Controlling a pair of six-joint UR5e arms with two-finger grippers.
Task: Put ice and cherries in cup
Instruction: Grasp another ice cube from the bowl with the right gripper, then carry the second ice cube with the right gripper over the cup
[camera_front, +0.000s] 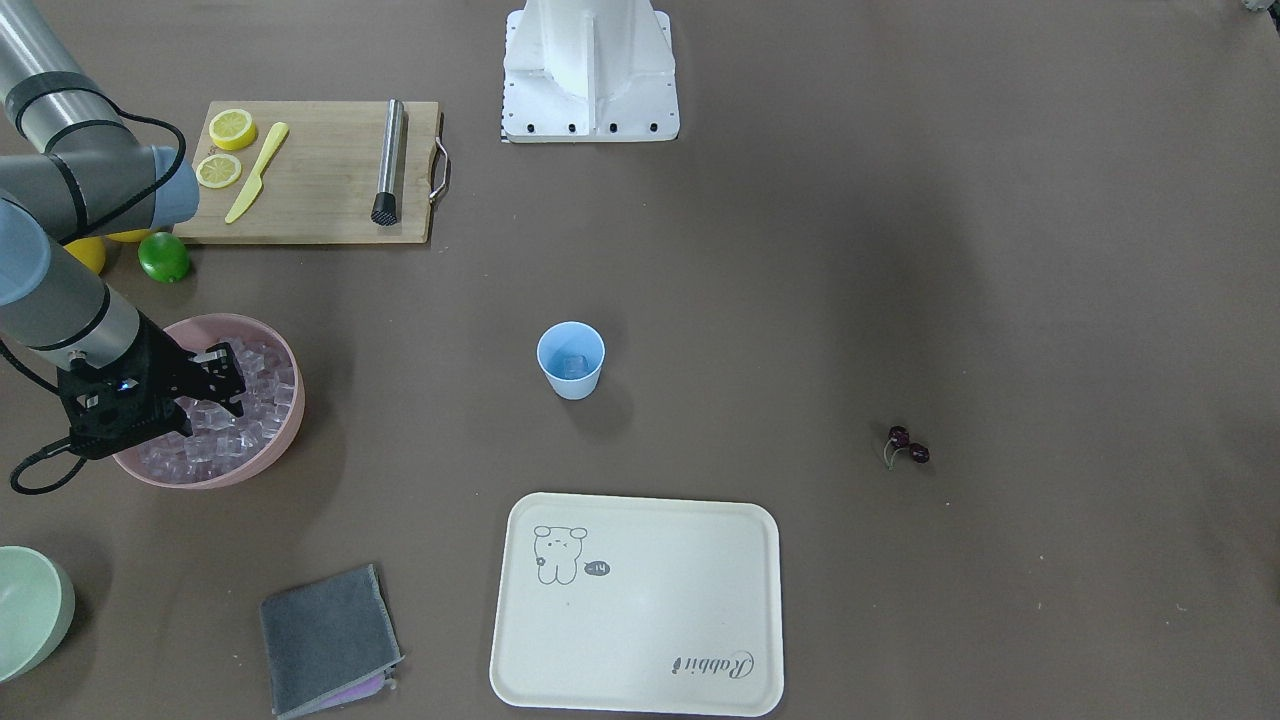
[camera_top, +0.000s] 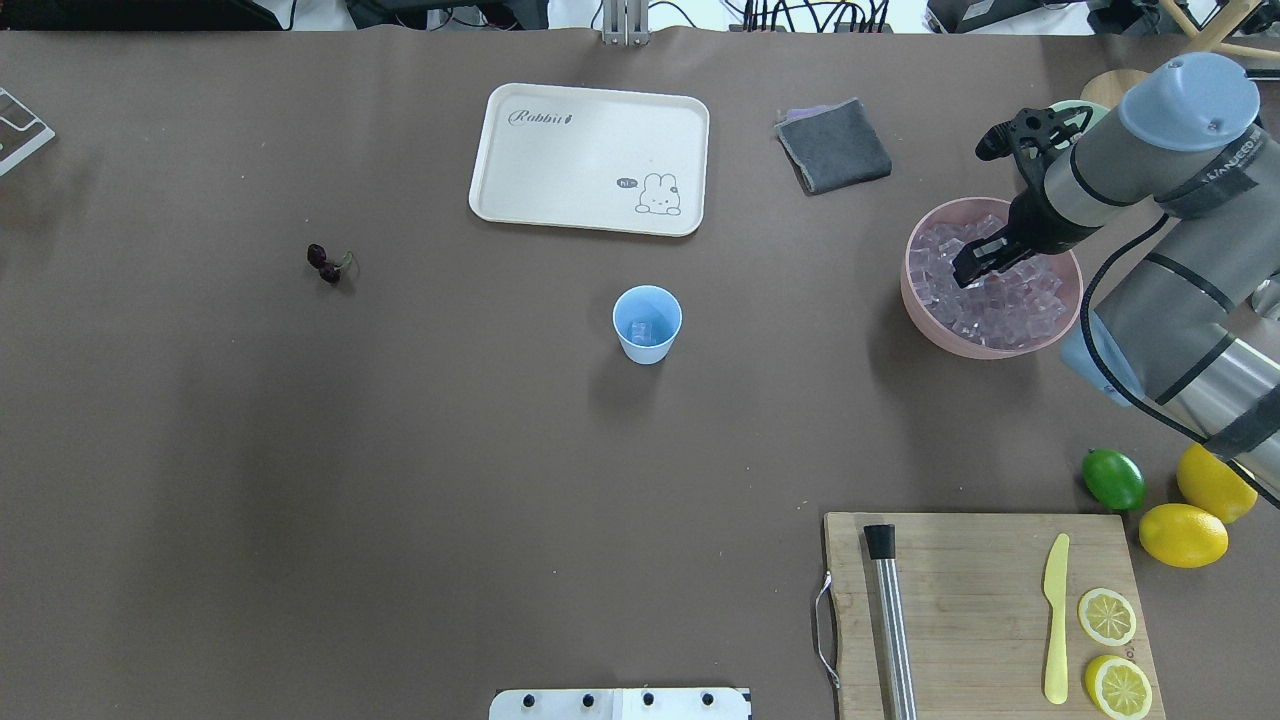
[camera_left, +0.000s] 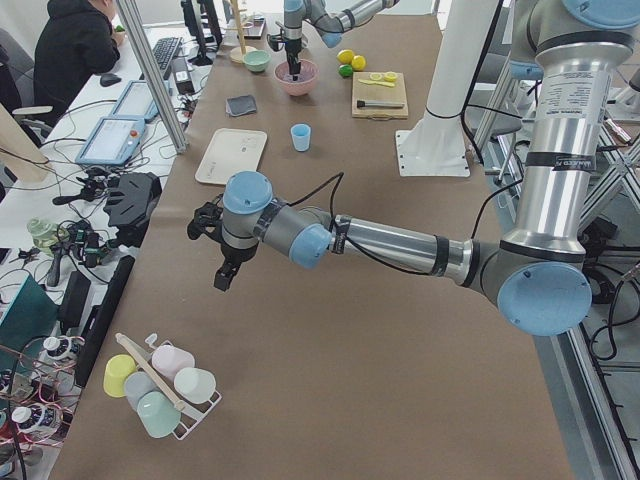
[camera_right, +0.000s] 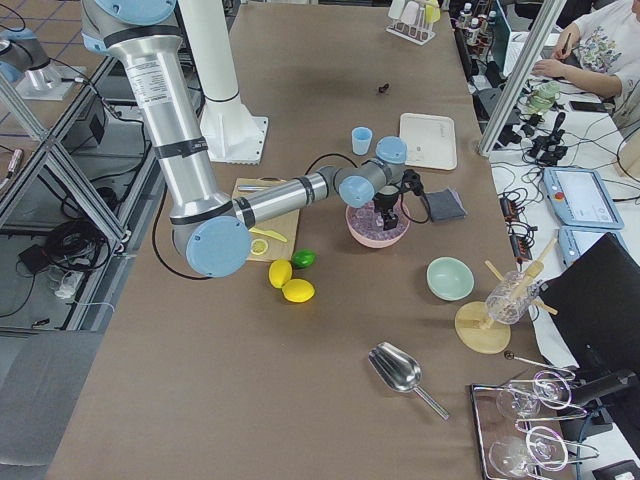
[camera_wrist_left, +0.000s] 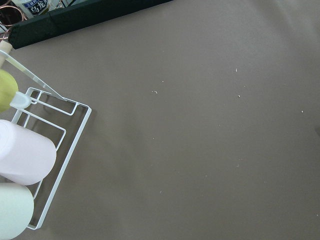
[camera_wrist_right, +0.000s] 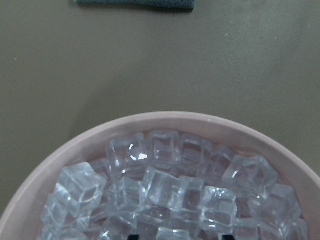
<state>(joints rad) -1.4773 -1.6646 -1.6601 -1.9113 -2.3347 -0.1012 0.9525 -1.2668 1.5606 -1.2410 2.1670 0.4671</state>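
Observation:
The light-blue cup (camera_top: 647, 323) stands upright mid-table, also in the front view (camera_front: 571, 360), with one ice cube (camera_top: 640, 328) inside. The pink bowl (camera_top: 915, 300) holds several clear ice cubes (camera_top: 1000, 300). My right gripper (camera_top: 975, 265) is down in the bowl among the ice (camera_wrist_right: 165, 185), jaws open, with its tips just showing at the wrist view's bottom edge. The cherries (camera_top: 325, 263) lie alone on the table far to the cup's left. My left gripper (camera_left: 222, 275) hovers over the table's far end; I cannot tell if it is open or shut.
A cream tray (camera_top: 500, 200) and a grey cloth (camera_top: 833, 145) lie beyond the cup. A cutting board (camera_top: 980, 600) carries a muddler, a yellow knife and lemon slices. A lime (camera_top: 1113, 479) and two lemons sit beside it. A wire rack of cups (camera_wrist_left: 30, 160) lies under the left wrist.

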